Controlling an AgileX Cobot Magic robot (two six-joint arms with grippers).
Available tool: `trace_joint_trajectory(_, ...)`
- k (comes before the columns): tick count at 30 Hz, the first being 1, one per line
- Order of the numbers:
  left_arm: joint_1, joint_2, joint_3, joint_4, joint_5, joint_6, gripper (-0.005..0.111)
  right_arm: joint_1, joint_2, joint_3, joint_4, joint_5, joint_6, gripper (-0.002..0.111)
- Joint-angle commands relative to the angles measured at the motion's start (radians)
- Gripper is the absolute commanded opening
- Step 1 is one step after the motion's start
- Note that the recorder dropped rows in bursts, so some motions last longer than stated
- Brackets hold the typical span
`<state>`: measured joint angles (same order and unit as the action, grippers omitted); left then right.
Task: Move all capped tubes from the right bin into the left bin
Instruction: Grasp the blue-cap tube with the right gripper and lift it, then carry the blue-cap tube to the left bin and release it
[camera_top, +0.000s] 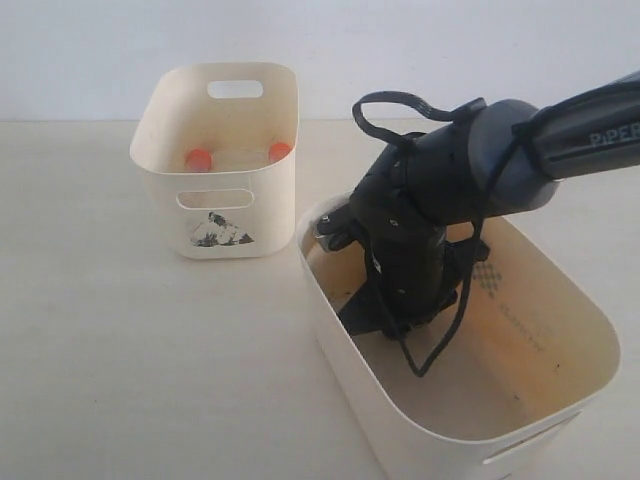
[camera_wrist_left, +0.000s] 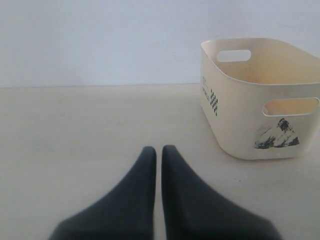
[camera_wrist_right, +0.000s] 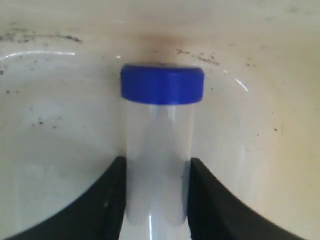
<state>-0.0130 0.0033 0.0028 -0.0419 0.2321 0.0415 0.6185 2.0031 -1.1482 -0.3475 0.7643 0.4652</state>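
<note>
Down inside the right bin (camera_top: 452, 432), my right gripper (camera_top: 385, 312) has its tips hidden by the arm in the exterior view. In the right wrist view that gripper (camera_wrist_right: 156, 167) is shut on a clear tube (camera_wrist_right: 157, 145) with a blue cap (camera_wrist_right: 162, 84), one black finger pressed on each side. The cap points at the bin's scuffed rounded wall (camera_wrist_right: 45, 100). In the left bin (camera_top: 165, 185), the one with the torn sticker, lie two tubes with orange-red caps (camera_top: 198, 158) (camera_top: 279, 151). Raised over the table, my left gripper (camera_wrist_left: 159, 150) is shut and empty, and the left bin (camera_wrist_left: 235, 120) stands beyond it to one side.
The right arm (camera_top: 500, 165) and its looped cable (camera_top: 440, 340) reach over the right bin from the right. Both bins stand on a pale table (camera_top: 120, 350) before a white wall. No other tube shows in the right bin.
</note>
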Motion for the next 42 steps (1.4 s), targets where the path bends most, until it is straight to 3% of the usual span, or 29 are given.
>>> trace_joint_trajectory(1, 0.002, -0.003, -0.003, 0.002, -0.001, -0.007, 0.004, -0.002, 0.042, 0.018, 0.01, 0.085, -0.038, 0.007)
trace_joint_trajectory(2, 0.002, -0.003, -0.003, 0.002, -0.001, -0.007, 0.004, -0.002, 0.032, 0.018, 0.002, 0.11, -0.036, 0.0)
trace_joint_trajectory(10, 0.002, -0.003, -0.003, 0.002, -0.001, -0.007, 0.004, -0.002, -0.224, 0.018, -0.04, 0.311, -0.052, 0.0)
trace_joint_trajectory(16, 0.002, -0.003, -0.003, 0.002, -0.001, -0.007, 0.004, 0.0, -0.59, 0.018, 0.047, 0.26, -0.116, 0.0)
trace_joint_trajectory(23, 0.002, -0.003, -0.003, 0.002, -0.001, -0.007, 0.004, 0.0, -0.967, 0.02, 0.077, -0.192, -0.164, 0.0)
trace_joint_trajectory(29, 0.002, -0.003, -0.003, 0.002, -0.001, -0.007, 0.004, 0.0, -1.074, 0.02, 0.077, -0.469, -0.196, 0.0)
trace_joint_trajectory(37, 0.002, -0.003, -0.003, 0.002, -0.001, -0.007, 0.004, 0.0, -0.921, 0.02, 0.077, -0.712, -0.209, 0.0)
trace_joint_trajectory(42, 0.002, -0.003, -0.003, 0.002, -0.001, -0.007, 0.004, 0.0, -0.653, 0.02, 0.102, -1.054, -0.173, 0.0)
